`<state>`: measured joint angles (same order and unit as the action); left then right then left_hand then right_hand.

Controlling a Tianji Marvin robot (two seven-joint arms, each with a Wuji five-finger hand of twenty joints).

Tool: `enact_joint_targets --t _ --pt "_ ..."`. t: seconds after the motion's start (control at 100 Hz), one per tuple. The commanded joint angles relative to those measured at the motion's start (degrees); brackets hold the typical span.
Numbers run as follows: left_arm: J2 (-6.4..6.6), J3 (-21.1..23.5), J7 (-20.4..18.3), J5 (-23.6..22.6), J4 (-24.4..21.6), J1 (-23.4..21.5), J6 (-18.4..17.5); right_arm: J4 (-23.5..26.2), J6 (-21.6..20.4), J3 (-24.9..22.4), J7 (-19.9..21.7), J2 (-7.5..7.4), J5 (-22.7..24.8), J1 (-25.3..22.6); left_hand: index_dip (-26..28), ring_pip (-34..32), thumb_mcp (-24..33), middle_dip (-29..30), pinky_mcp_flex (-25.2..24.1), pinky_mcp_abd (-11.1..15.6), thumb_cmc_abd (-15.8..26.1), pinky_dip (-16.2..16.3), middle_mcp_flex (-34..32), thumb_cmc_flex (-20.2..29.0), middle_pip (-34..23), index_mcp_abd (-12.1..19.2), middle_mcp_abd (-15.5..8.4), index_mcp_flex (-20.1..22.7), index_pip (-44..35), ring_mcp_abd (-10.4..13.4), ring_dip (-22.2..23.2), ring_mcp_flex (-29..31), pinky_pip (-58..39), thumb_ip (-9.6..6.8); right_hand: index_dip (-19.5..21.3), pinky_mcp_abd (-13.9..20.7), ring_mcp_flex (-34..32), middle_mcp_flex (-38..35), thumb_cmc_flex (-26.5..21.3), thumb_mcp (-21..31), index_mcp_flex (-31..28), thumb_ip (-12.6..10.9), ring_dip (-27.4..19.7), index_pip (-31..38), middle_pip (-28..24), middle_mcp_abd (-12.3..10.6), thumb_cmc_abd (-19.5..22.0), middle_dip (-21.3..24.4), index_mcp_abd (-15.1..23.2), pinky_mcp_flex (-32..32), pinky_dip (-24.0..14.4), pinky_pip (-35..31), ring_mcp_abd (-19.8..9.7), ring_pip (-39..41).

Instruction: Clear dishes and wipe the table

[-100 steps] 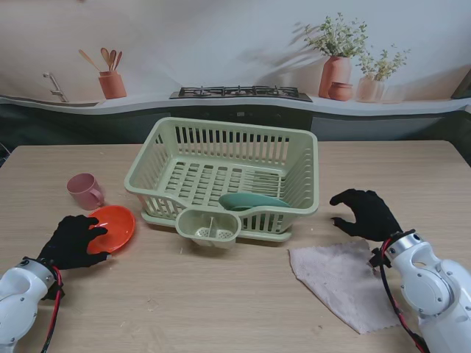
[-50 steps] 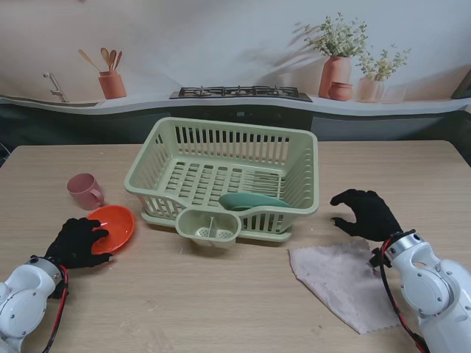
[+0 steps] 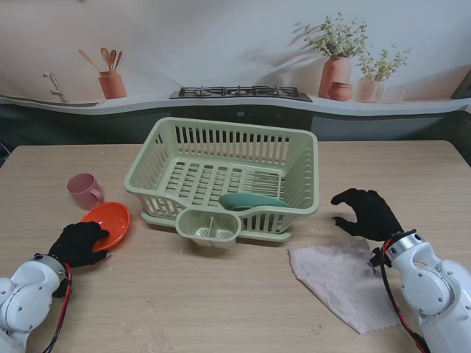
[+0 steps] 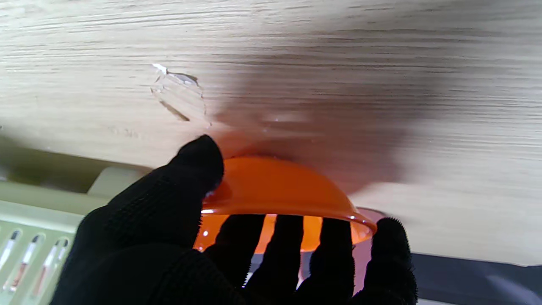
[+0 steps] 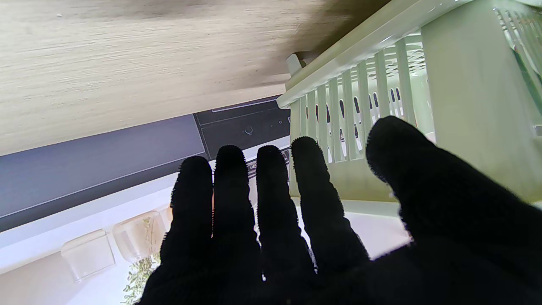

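Both arms are glossy white with rounded joint shells. The left hand and right hand wear black knit gloves with a fuzzy weave. Red and black cables run along each wrist.

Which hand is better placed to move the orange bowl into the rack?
Left. The left hand is already closing on the orange bowl, tilted up beside the rack. The right hand hangs open across the table, over the cloth.
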<state>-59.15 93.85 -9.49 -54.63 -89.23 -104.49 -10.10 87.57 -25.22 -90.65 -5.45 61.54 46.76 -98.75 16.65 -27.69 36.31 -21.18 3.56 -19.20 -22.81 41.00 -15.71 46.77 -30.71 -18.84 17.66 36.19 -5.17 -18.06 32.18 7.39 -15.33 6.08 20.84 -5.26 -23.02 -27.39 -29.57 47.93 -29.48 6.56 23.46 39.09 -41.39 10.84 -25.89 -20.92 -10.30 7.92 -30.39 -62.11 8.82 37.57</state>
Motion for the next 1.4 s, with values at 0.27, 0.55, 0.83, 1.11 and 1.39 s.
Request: enact_joint_targets --t 0.27,0.55,0.83,1.11,1.39 --pt "-0.34 -1.0 6.4 -3.3 2.9 0.3 -2.1 -0.2 -0.5 -0.1 0.3 0.15 0.1 0.0 8.8 -14.9 -10.5 -8.5 3.4 -6.1 4.5 -5.9 -19.4 27.2 -2.6 -0.6 7.2 14.1 -14.2 -13.7 3.8 15.3 -50.9 -1.15 -0.3 2.4 1.2 0.4 -0.2 0.5 0.1 -2.5 0.2 0.3 -0.6 -0.8 0.9 -0.2 0.1 -0.8 -0.6 0.1 -1.0 0.5" --pt "-0.34 -0.5 15.3 -7.7 5.2 0.7 -7.4 -0.4 -0.6 -0.1 0.3 0.18 -0.1 0.1 15.6 -23.1 0.3 -13.6 14.3 -14.7 -1.2 1.3 -31.9 24.8 -5.2 -0.6 10.8 16.4 -25.7 -18.7 9.1 27.9 -58.8 1.13 -0.3 2.3 1.2 0.4 -0.2 0.4 0.1 -2.5 0.2 0.3 -0.6 -0.8 1.0 -0.2 0.1 -0.8 -0.7 0.1 -0.9 0.5" --pt "0.02 1.0 22.5 -12.7 5.8 0.1 -11.4 -0.4 -0.8 -0.1 0.2 0.20 -0.2 0.1 27.6 -32.3 6.5 -14.2 26.9 -19.7 -4.7 8.3 -36.7 23.1 -14.6 0.1 13.7 13.8 -36.2 -20.5 17.2 38.7 -66.3 2.56 -0.3 2.3 1.0 0.2 -0.2 0.4 -0.1 -2.5 0.2 0.3 -0.6 -0.7 1.0 -0.2 0.1 -0.7 -0.8 0.1 -1.0 0.5" --pt "0.01 5.7 27.3 -16.7 1.5 -3.9 -13.4 -0.5 -1.2 -0.3 0.4 0.18 -0.4 0.1 17.6 -34.2 8.9 -12.6 32.2 -20.8 -6.5 9.9 -39.6 22.2 -17.2 0.1 14.2 12.2 -47.6 -20.6 19.3 43.6 -69.6 2.68 -0.3 2.2 0.9 0.1 -0.3 0.3 -0.3 -2.5 0.2 0.3 -0.6 -0.7 1.1 -0.2 0.1 -0.7 -0.8 0.1 -0.9 0.5" --pt "-0.87 8.6 31.7 -15.4 0.0 -4.7 -14.9 -0.6 -1.6 -0.5 0.4 0.20 -0.6 0.1 16.6 -35.1 9.3 -12.4 34.5 -20.8 -6.6 10.3 -40.1 22.0 -17.9 -0.3 14.5 12.4 -47.7 -20.4 19.6 45.4 -71.4 2.85 -0.3 2.2 0.9 0.1 -0.4 0.3 -0.3 -2.5 0.2 0.3 -0.5 -0.7 1.1 -0.2 0.1 -0.7 -0.8 0.1 -0.8 0.5"
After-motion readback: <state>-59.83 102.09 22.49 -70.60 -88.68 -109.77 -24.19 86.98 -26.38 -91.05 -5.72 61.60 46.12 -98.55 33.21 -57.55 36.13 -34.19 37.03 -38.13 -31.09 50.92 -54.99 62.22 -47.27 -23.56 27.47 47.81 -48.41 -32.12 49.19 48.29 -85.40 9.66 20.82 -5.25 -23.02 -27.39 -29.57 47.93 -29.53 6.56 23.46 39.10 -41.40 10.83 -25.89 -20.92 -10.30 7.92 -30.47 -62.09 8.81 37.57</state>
